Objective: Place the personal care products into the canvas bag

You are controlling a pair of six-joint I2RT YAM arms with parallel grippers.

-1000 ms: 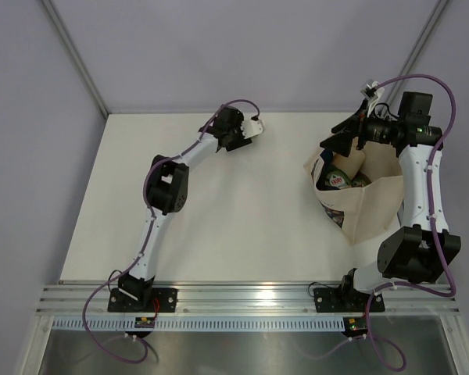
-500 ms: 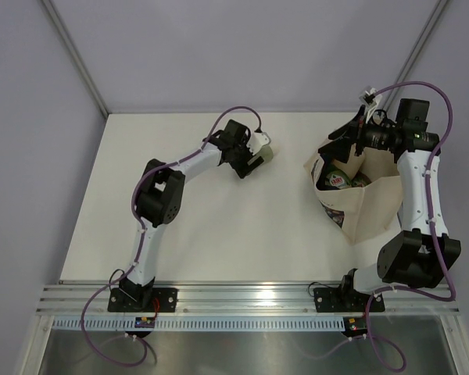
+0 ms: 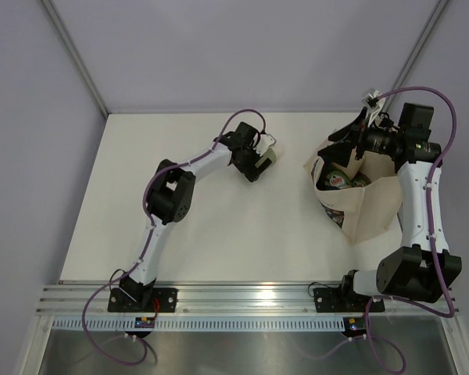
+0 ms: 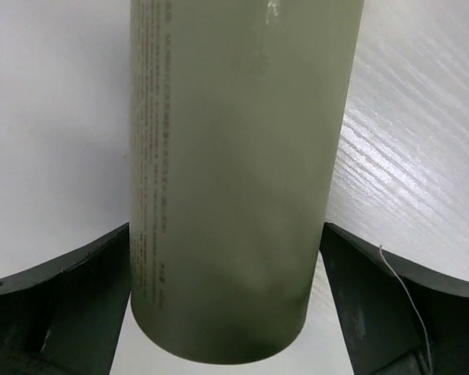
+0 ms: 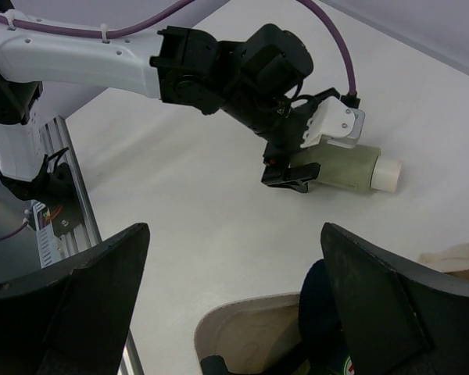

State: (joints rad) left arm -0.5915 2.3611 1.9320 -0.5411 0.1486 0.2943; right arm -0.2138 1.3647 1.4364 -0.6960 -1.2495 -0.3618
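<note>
Over the last second my left gripper [image 4: 227, 234] has swung from the far middle of the table [image 3: 219, 234] toward the near edge, and its jaws have gone from fairly narrow to spread wide. It now straddles the pale sage-green bottle [image 5: 348, 169], which lies on its side on the table with its cap pointing toward the canvas bag [image 3: 371, 207] but well apart from it. A second ago the overhead view showed it close to that spot, in these same jaws, so I judge the bottle was shifted there by this arm. In the wrist view the fingers sit just beside the bottle's walls, released rather than clenched, so nothing is being carried right now. The right gripper [image 5: 233, 234] has hardly moved: it hangs over the far rim of the bag's mouth, jaws wide and empty. Several bottles [image 3: 338, 180] show inside the bag, and this is the only one I can see left outside. I reckon the job is nearly done, pending a firm grasp and a carry across
</note>
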